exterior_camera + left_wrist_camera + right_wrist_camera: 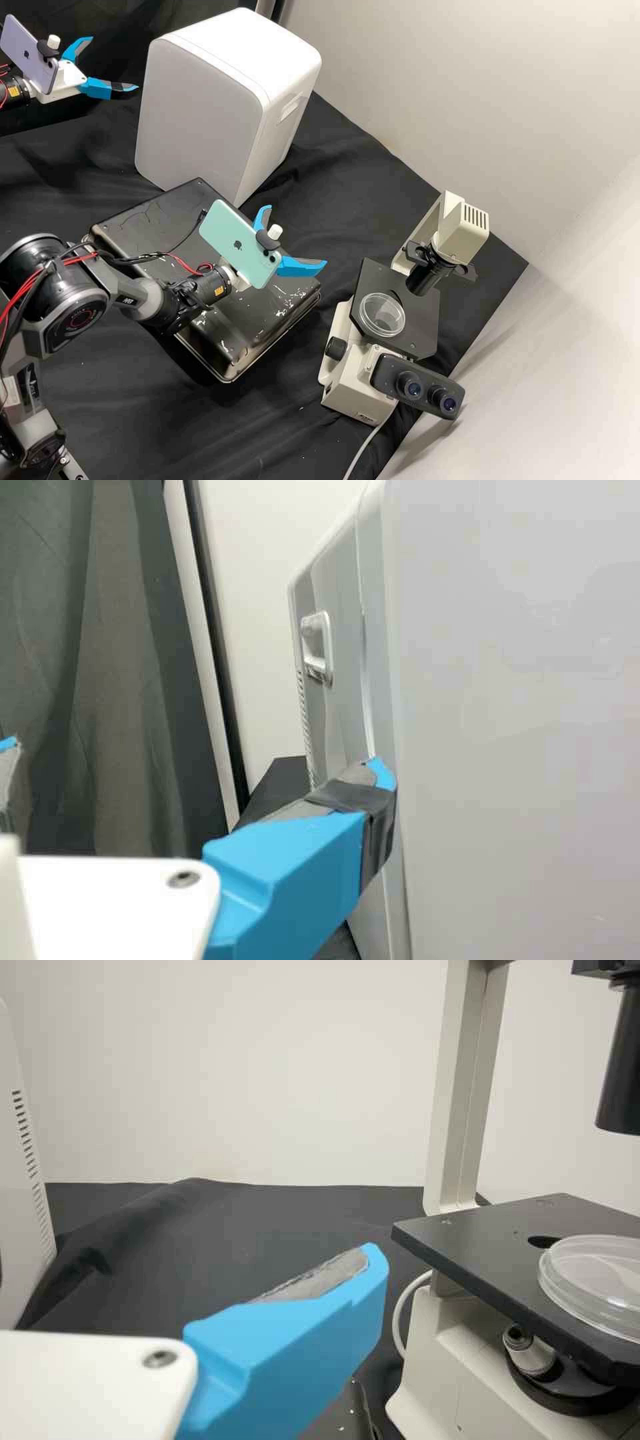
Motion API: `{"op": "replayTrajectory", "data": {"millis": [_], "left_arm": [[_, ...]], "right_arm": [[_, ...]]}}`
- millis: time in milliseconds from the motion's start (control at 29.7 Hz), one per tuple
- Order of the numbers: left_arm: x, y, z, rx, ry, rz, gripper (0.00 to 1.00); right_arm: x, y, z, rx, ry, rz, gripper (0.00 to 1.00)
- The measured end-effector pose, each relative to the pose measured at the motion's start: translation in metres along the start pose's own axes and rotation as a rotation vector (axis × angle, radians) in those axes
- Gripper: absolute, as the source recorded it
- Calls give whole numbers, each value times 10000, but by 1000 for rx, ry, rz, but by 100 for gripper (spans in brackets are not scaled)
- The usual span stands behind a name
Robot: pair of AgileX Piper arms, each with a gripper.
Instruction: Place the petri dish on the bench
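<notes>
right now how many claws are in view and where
2. The right claw hangs open over the dark tray, pointing toward the microscope. The left claw is open at the far left, beside the white box. None seems hidden.

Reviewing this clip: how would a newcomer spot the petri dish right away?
Find the cream microscope on the right in the high view. On its black stage lies the petri dish. It is the only clear, round, shallow thing there.
</notes>
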Motion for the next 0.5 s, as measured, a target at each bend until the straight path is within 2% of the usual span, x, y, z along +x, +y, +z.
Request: {"op": "replayTrajectory", "data": {"millis": [370, 505], "left_arm": [[0, 0, 0, 0, 0, 0, 100], [-1, -9, 67, -8, -15, -2, 100]], "right_arm": [[0, 0, 0, 0, 0, 0, 100], [0, 0, 0, 0, 0, 0, 100]]}}
